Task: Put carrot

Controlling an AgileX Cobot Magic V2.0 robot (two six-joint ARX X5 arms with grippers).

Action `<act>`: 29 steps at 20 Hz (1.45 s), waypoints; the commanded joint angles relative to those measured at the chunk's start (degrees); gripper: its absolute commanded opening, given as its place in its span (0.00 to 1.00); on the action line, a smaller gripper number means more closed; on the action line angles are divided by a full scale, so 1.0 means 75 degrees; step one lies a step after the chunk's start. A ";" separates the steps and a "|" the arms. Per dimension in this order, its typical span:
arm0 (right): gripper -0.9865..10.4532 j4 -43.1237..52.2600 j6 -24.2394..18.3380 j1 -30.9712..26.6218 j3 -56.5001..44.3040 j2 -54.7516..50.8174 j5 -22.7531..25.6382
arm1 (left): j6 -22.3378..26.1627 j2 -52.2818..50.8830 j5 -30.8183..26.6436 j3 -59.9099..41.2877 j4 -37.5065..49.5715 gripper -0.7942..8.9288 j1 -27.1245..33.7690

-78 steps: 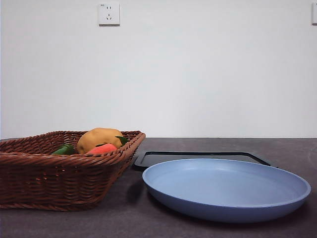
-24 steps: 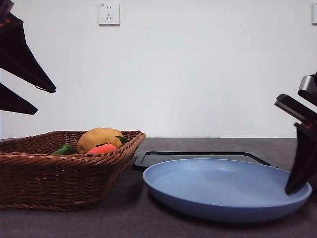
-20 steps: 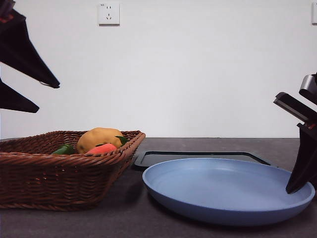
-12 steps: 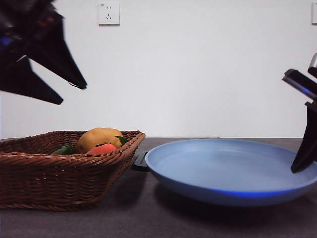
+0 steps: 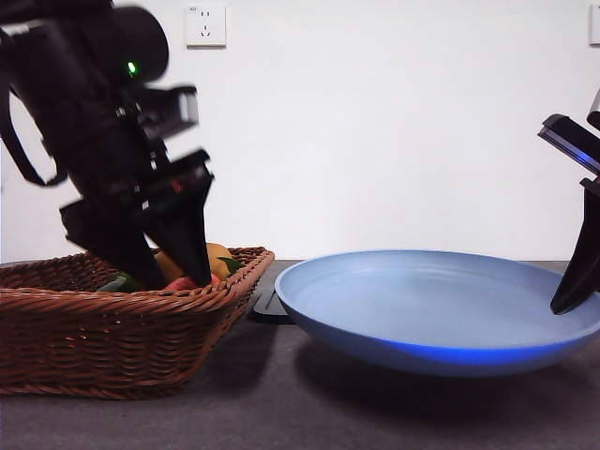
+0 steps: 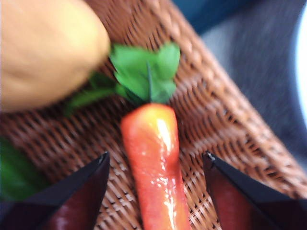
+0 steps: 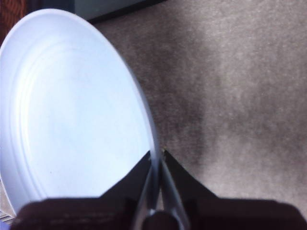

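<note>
The left claw (image 6: 156,191) hangs open inside the basket (image 5: 112,328), its jaws on either side of the carrot (image 6: 153,163), which lies on the weave beside the potato (image 6: 48,48). The right claw (image 7: 157,160) pinches the blue plate's (image 5: 422,309) rim, holding it lifted off the bench (image 5: 281,412).

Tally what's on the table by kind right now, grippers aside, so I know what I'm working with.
Toy vegetables: 3 (carrot, yellow potato, green vegetable)
Wicker basket: 1
Blue plate: 1
Black tray: 1
Total: 6
</note>
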 commanded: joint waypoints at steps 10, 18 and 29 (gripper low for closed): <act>0.09 0.0087 -0.0041 0.0006 0.0082 0.0038 0.0009 | 0.0099 0.0411 -0.0114 0.0102 -0.0015 0.21 -0.0239; 0.09 0.0082 -0.0038 0.0006 0.0082 0.0038 0.0003 | 0.0090 -0.0105 -0.0093 0.0108 -0.0399 0.17 0.0108; 0.09 0.0087 -0.0035 0.0006 0.0082 0.0038 0.0006 | -0.1402 -0.2221 0.3334 0.0332 0.2020 0.17 -0.0717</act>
